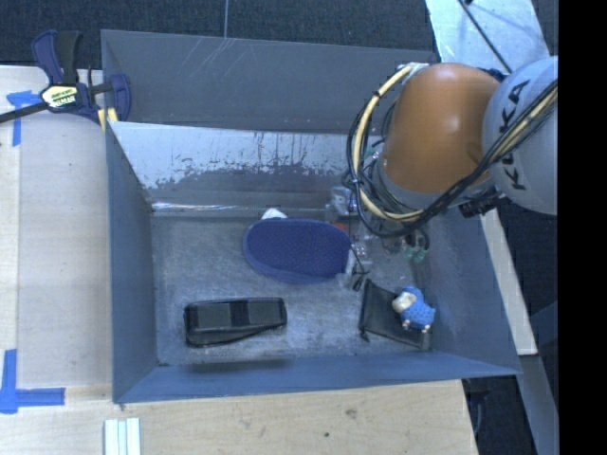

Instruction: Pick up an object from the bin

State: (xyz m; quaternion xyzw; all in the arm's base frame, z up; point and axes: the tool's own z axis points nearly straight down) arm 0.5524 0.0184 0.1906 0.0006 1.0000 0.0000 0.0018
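1. The claw (358, 257) sits low in the bin (130, 254), at the right end of a dark blue oval mesh pad (289, 249) that lies mid-floor, towards the back wall.
2. Whether the claw is apart or together cannot be told; the orange cover (441, 126) and the cables hide much of it.
3. Nothing looks lifted. The pad lies flat, as do a black oblong case (234, 318) at front left and a black block (384, 318) at front right.
4. Judged so, both the grasp and the lift remain to be done.

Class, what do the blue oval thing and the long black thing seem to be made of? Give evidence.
Blue oval thing: probably woven fabric or mesh; matte, finely textured surface. Long black thing: likely hard plastic; smooth, with glossy highlights.
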